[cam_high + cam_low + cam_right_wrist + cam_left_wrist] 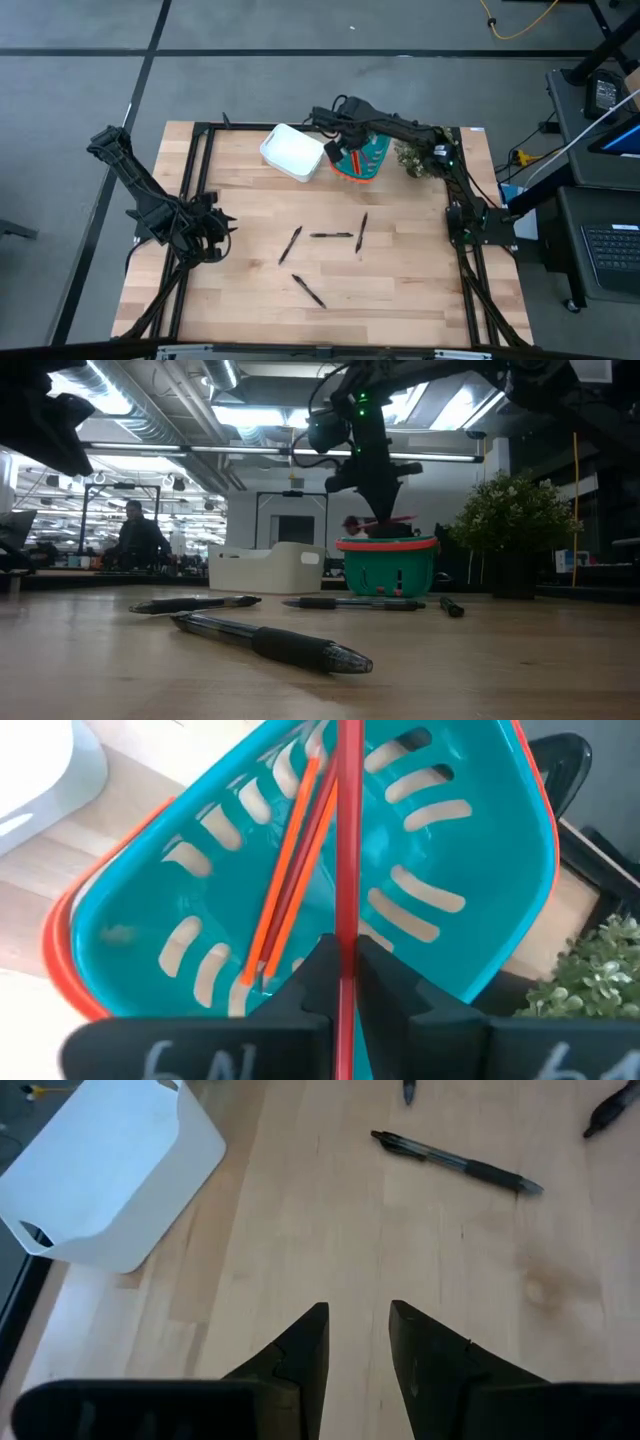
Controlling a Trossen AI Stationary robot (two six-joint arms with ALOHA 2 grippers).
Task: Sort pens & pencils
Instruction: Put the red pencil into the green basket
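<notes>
The red pencil [349,840] is pinched between the fingers of the right pincer [342,970], hanging over the open teal basket [480,830] at the far side of the desk [400,290]. Two orange pencils and a red one [290,870] already lean inside the basket. Released from this height, the long pencil could strike the rim or the leaning pencils and tip out toward the small plant [412,157] just beside it. A slanted drop would probably cause that. Four black pens [331,235] lie scattered mid-desk, well apart from the white bin [291,153]. The left pincer [358,1342] waits near the desk's left edge, fingers spread, holding nothing.
</notes>
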